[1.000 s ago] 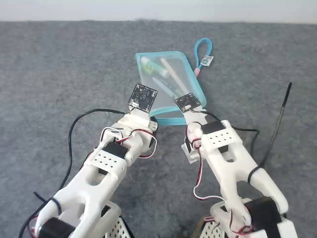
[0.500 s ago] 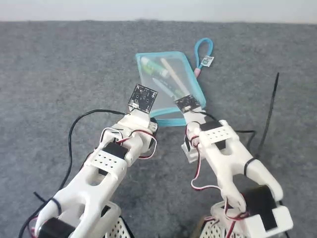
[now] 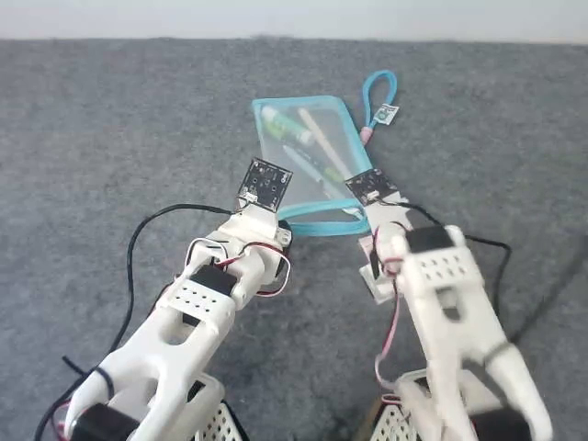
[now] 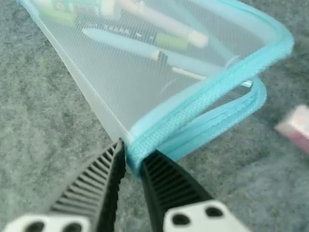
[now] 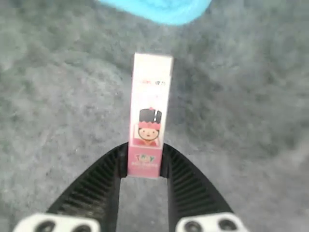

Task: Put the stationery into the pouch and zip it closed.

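Observation:
A translucent pouch (image 3: 308, 152) with teal edging lies on the grey mat, holding several pens (image 4: 145, 46). My left gripper (image 4: 131, 157) is shut on the pouch's near corner, pinching the teal zip edge (image 4: 203, 96). In the high view its wrist board (image 3: 265, 182) covers that corner. My right gripper (image 5: 145, 155) is shut on a pink eraser (image 5: 147, 121), held end-out just above the mat, a short way from the pouch's teal edge (image 5: 159, 8). The left wrist view catches the eraser (image 4: 295, 128) beside the pouch's open end. The right wrist board (image 3: 372, 188) sits at the pouch's near right corner.
A blue wrist strap (image 3: 378, 90) with a small tag (image 3: 383, 114) loops off the pouch's far right corner. Black cables trail on the grey mat (image 3: 110, 138) by both arms. Open mat lies to the left and right of the pouch.
The right arm has swung a little to the right, carrying its wrist from the pouch's near edge toward its right corner. The left arm and pouch stay still.

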Robot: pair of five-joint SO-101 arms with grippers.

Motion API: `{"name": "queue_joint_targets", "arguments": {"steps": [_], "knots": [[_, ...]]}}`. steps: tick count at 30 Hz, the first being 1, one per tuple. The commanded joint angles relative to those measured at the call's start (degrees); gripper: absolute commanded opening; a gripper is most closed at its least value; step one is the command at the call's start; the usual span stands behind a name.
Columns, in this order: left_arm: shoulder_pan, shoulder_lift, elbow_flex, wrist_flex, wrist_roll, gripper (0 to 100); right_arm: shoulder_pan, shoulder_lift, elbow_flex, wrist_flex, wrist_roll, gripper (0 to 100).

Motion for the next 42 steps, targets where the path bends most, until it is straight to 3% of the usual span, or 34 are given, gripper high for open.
{"name": "queue_joint_targets", "arguments": {"steps": [1,5,11,29,35,42], "knots": [[0.3,-1.2,-0.7,0.3,-0.7,1,0.8,-13.4,-0.4,6.0,4.3,0.6],[0.3,-1.3,-0.8,0.3,-0.7,1,-4.4,-18.6,-0.5,11.6,7.8,0.6],[0.3,-1.3,-1.5,0.3,-0.7,1,-11.4,-14.9,-2.9,9.5,5.6,0.6],[0.3,-1.3,-1.5,0.4,-0.7,1,-11.6,33.6,-42.9,9.2,-3.3,0.6],[0.6,-1.3,-1.5,0.5,-3.0,1,-11.6,46.1,-56.6,9.2,-10.7,0.6],[0.1,-1.3,-1.6,0.5,-3.3,1,-13.4,56.2,-71.3,11.6,-11.1,1.1]]}}
